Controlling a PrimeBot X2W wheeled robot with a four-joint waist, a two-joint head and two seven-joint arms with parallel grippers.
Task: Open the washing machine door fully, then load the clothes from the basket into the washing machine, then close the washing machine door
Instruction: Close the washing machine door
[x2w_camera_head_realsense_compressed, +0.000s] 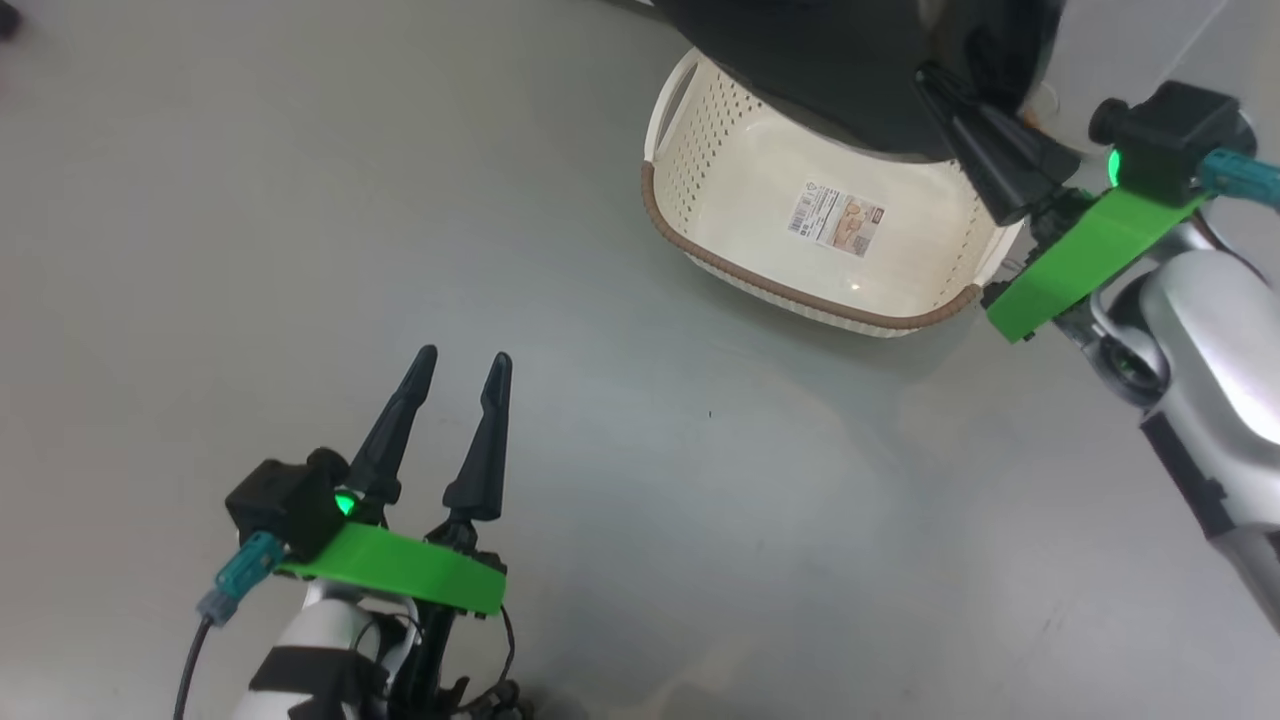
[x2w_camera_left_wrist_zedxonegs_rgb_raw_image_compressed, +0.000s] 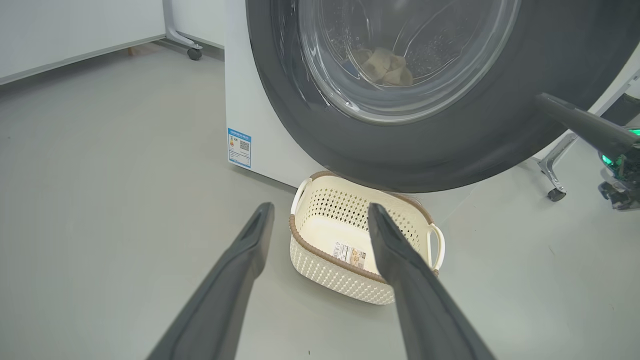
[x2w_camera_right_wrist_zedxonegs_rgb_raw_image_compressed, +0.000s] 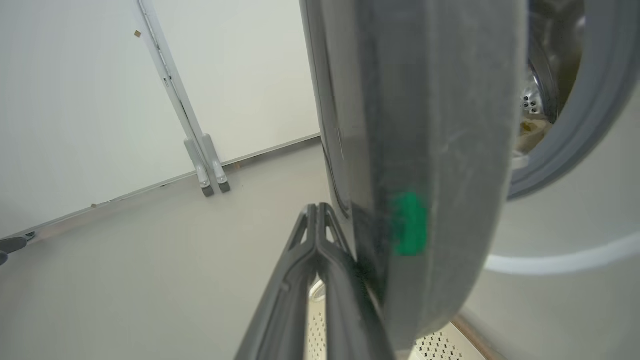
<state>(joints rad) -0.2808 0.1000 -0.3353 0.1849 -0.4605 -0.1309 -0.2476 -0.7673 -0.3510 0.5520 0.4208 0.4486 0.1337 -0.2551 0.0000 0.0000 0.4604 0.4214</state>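
Note:
The washing machine door (x2w_camera_left_wrist_zedxonegs_rgb_raw_image_compressed: 450, 145) stands partly swung out, its black rim (x2w_camera_head_realsense_compressed: 830, 60) overhanging the basket. Through its glass bowl I see pale yellow clothes (x2w_camera_left_wrist_zedxonegs_rgb_raw_image_compressed: 385, 67) lying inside the drum. The cream basket (x2w_camera_head_realsense_compressed: 800, 295) sits on the floor below the door with nothing in it but its label sticker (x2w_camera_left_wrist_zedxonegs_rgb_raw_image_compressed: 350, 254). My right gripper (x2w_camera_head_realsense_compressed: 935, 85) is shut, its fingertips (x2w_camera_right_wrist_zedxonegs_rgb_raw_image_compressed: 317, 210) against the outer edge of the door rim (x2w_camera_right_wrist_zedxonegs_rgb_raw_image_compressed: 425, 125). My left gripper (x2w_camera_head_realsense_compressed: 464, 356) hangs open over bare floor, short of the basket (x2w_camera_left_wrist_zedxonegs_rgb_raw_image_compressed: 320, 252).
The white washing machine (x2w_camera_left_wrist_zedxonegs_rgb_raw_image_compressed: 260, 125) carries a blue label (x2w_camera_left_wrist_zedxonegs_rgb_raw_image_compressed: 239, 147) low on its front; its grey seal (x2w_camera_right_wrist_zedxonegs_rgb_raw_image_compressed: 595, 100) and steel drum (x2w_camera_right_wrist_zedxonegs_rgb_raw_image_compressed: 537, 85) show past the door. Caster legs of white panels stand left (x2w_camera_left_wrist_zedxonegs_rgb_raw_image_compressed: 192, 50) and right (x2w_camera_left_wrist_zedxonegs_rgb_raw_image_compressed: 552, 192). Grey floor (x2w_camera_head_realsense_compressed: 300, 200) spreads around.

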